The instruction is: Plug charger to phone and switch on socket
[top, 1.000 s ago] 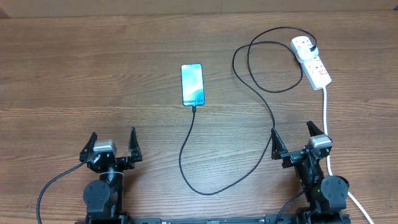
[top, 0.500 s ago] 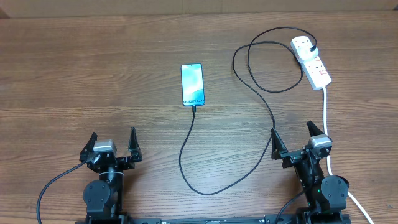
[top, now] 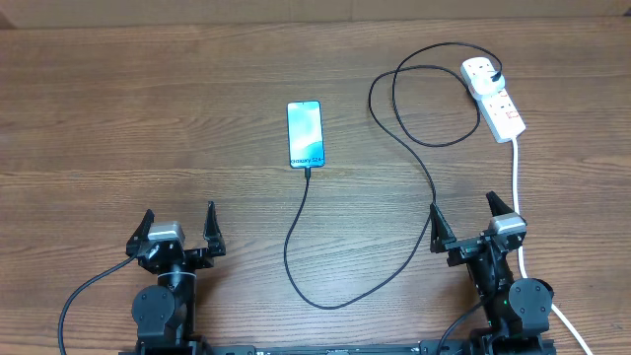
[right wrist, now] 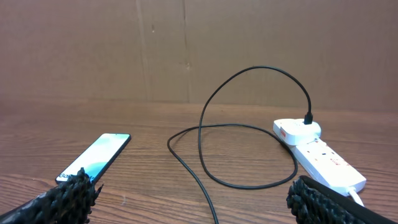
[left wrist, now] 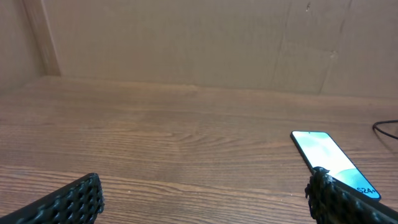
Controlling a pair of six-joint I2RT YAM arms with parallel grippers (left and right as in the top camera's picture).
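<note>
Brown wood-grain table, cardboard wall behind. The phone lies near centre; the charger meets its 6 o'clock end and loops to the socket at 2 o'clock. The left gripper and right gripper gape wide, empty, at 7 and 5 o'clock.

Switch positions on the socket are too small to tell (white cord runs off the bottom edge).

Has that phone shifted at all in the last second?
No. The phone lies just as far left of the power strip as before.
</note>
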